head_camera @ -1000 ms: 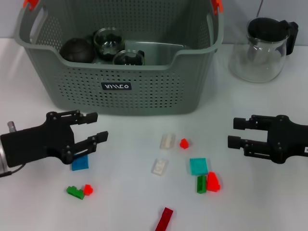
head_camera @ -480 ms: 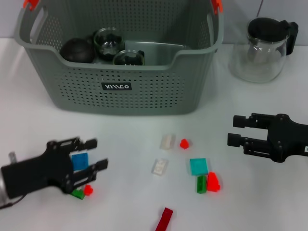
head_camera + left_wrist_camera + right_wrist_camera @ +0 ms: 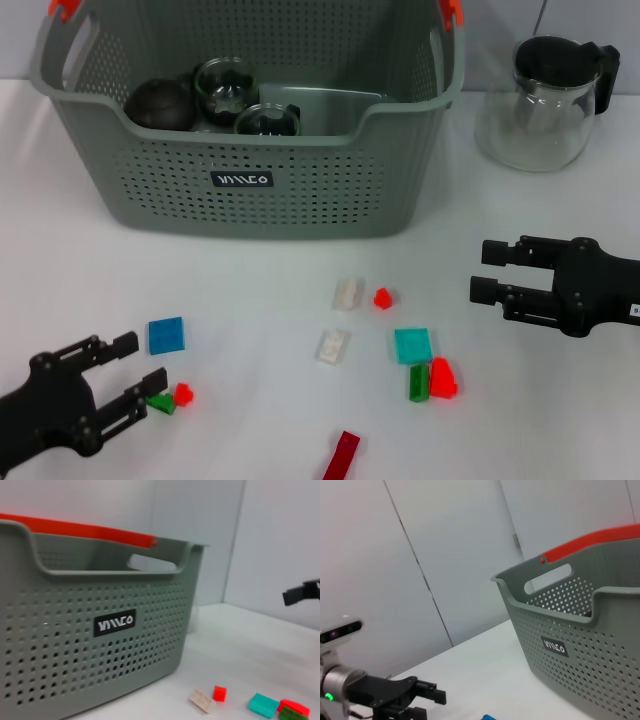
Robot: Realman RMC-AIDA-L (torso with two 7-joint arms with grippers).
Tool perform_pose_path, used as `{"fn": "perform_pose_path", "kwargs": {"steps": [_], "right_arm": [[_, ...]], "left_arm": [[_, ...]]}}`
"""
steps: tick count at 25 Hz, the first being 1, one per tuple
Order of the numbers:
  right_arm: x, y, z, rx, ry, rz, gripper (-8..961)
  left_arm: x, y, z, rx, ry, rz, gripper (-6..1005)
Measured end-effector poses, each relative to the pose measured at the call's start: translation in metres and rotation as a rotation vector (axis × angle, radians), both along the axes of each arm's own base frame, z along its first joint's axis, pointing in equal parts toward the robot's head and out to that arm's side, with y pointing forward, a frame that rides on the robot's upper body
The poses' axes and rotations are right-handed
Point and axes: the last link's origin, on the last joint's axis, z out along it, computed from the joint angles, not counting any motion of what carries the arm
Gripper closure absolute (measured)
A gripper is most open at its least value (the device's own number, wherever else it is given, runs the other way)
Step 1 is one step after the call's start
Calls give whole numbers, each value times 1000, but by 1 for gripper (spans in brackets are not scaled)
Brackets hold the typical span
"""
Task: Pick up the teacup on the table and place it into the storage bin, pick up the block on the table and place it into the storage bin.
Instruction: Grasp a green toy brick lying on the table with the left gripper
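Blue block [image 3: 166, 335] beyond left gripper [image 3: 132, 362]

Both the left gripper [image 3: 125, 367] and right gripper [image 3: 493, 270] are matte black, with blocky, ribbed two-pronged fingers.

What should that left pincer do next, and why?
Probably ease forward and lower over the small green block with the red piece beside it. The left pincer is open and empty just short of them, the storage bin already holds cups, and blocks remain on the table.
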Motion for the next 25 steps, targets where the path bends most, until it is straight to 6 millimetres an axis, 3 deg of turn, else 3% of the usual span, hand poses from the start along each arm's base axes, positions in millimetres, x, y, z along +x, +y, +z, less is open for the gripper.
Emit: {"fn": "perform_pose_path", "kwargs": {"steps": [8,25], "right_arm": [[1,1,1,9,3,-3,315],[0,2,1,7,3,-5,316]], "left_arm": [[-7,-13,-20,-42,30,10,441],[-18,-19,-22,-117,71,76,446]]}}
